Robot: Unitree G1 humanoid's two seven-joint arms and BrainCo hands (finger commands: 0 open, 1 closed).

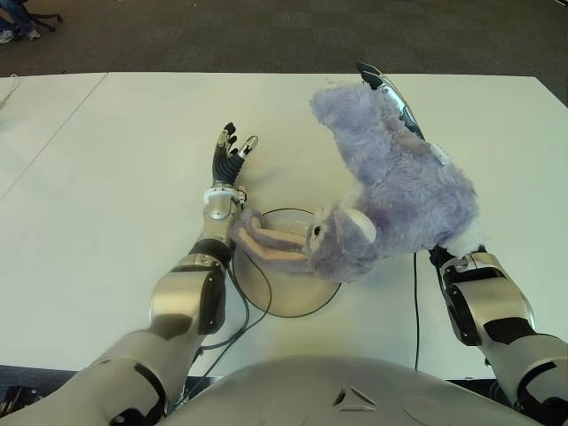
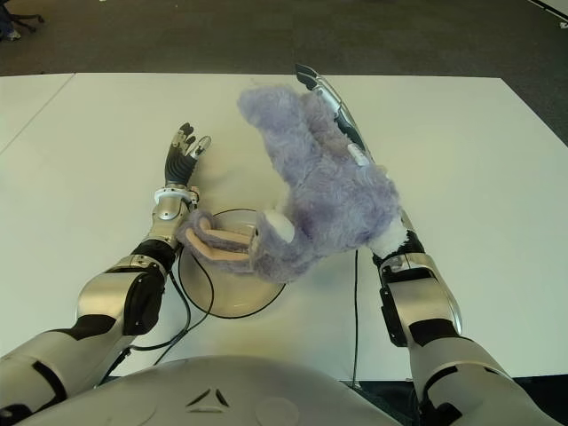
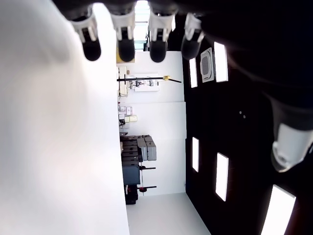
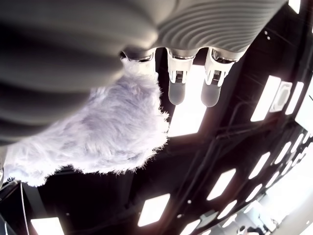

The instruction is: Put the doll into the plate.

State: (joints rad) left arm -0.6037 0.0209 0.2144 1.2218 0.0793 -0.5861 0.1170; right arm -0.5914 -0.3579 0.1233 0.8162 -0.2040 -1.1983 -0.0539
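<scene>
Nearest us, our right hand (image 1: 390, 93) carries the doll (image 1: 399, 191) draped over its upturned palm; two fingers (image 4: 177, 90) stick out straight past the fur in the wrist view, so it seems balanced rather than clamped. Its long axis runs from far-right down to near-left, head and ears (image 1: 266, 244) already over the plate (image 1: 275, 293), though we cannot tell if they touch it. Our left hand (image 1: 229, 155), fingers spread and empty, shows just beyond the plate's left rim. We judge tipping leftward should finish; the table (image 1: 106, 177) has open room all round
</scene>
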